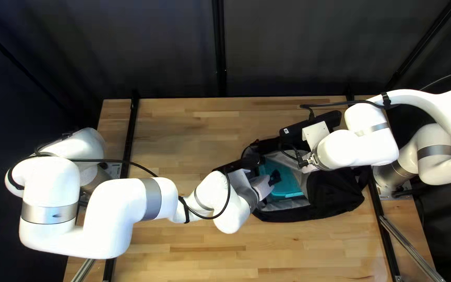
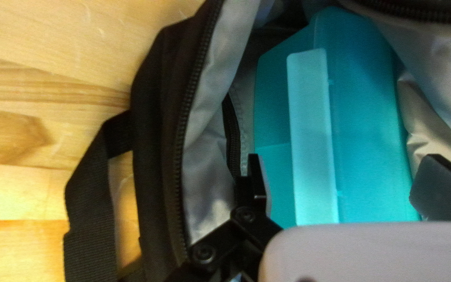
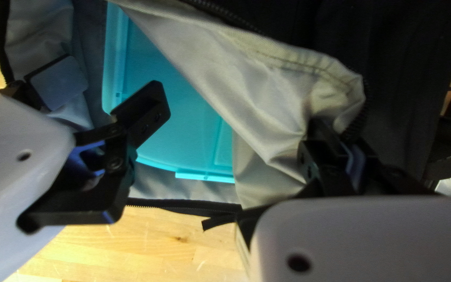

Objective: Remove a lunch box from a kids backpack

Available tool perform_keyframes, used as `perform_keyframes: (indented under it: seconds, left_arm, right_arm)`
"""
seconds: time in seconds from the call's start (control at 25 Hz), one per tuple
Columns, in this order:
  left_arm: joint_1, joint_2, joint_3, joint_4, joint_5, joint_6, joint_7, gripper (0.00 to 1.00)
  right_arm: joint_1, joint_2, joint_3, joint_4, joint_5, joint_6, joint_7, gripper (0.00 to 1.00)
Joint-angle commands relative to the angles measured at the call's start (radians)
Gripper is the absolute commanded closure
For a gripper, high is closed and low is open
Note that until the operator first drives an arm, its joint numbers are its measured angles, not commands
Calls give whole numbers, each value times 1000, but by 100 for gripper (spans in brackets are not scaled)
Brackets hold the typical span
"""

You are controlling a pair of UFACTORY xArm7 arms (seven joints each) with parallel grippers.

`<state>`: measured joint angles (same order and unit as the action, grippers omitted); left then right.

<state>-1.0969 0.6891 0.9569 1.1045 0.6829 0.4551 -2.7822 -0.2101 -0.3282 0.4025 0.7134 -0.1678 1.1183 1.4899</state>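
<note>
- Well, my left gripper [image 2: 348,183] has its fingers spread wide, with nothing pinched. From that wrist the box shows between them, but from the other wrist one finger appears over the lid, so I judge they are not seated down both sides.
- My right gripper [image 3: 335,143] is closed on a fold of the grey lining [image 3: 267,104] at the bag's opening. I should keep that pinch firm and draw the cloth outward, no harder than the seam will bear.
- The teal lunch box [image 2: 371,130] lies inside the bag's open main compartment. The step, as I judge it, is to get a proper side grip: line my left fingers up with its two long sides, go down past the lid's edge, then close evenly.
- I would rather not pull by the pale raised strip [image 2: 311,136]; it could be a latch and pop the lid.
- The zipper [image 2: 189,99] and loose lining run close by my left fingers. Before closing, I should check that no cloth is caught with the plastic.
- The black backpack [image 1: 335,196] lies on the desk [image 1: 184,120] and will likely drag if the box binds. A slow lift, tilting one end free first while my right gripper steadies the opening, should serve; the webbing strap [image 2: 87,209] is best left alone.
</note>
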Motion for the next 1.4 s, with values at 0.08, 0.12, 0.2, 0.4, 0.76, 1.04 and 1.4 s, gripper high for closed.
perform_keyframes:
  seconds: [0.08,0.12,0.2,0.4,0.76,1.04,1.4]
  left_arm:
    - [-2,17,21,6,12,-24,-26,0]
    - [-1,21,23,8,13,-30,-30,0]
    - [1,29,31,8,17,-42,-41,0]
    - [3,37,40,9,22,-58,-53,0]
    - [-27,7,65,0,34,-34,-45,0]
    - [-46,-20,75,4,40,-1,-21,0]
    - [-29,5,53,-14,31,-45,-47,0]
  right_arm:
    - [0,0,0,0,0,0,0,100]
    - [0,0,0,0,0,0,0,100]
    - [0,0,0,0,0,0,0,100]
    - [0,0,0,0,0,0,0,100]
    - [0,0,0,0,0,0,0,100]
    - [0,0,0,0,0,0,0,100]
    - [0,0,0,0,0,0,0,100]
